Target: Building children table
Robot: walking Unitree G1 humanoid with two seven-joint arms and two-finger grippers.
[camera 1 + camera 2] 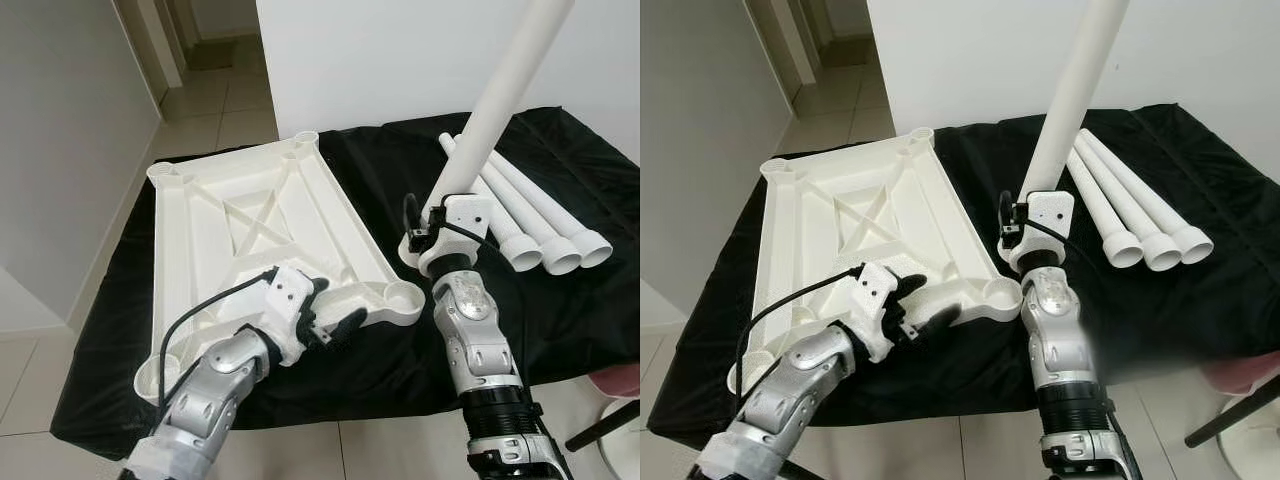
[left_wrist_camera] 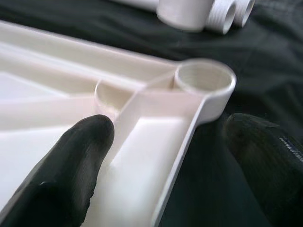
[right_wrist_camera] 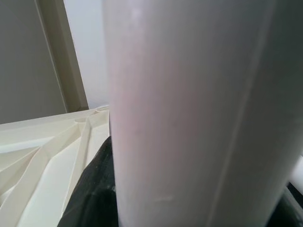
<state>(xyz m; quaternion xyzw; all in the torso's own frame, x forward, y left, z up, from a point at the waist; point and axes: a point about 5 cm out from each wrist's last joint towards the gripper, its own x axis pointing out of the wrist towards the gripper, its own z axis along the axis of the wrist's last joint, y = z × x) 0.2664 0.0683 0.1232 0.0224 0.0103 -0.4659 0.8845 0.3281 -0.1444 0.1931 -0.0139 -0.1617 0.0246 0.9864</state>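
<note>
At frame centre, a white table leg (image 1: 497, 105) is clamped upright by the right tool (image 1: 425, 222); lower left, the left tool (image 1: 328, 318) is spread apart across the tabletop (image 1: 250, 215) corner.

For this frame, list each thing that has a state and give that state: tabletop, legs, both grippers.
Tabletop: upside down on the black cloth, ribs up, near corner socket empty.
Held leg: tilted upright, lower end beside that socket, not yet in it.
Three spare legs: lying side by side on the cloth.
Left gripper: open, fingers straddling the tabletop's near edge.
Right gripper: shut on the held leg.
</note>
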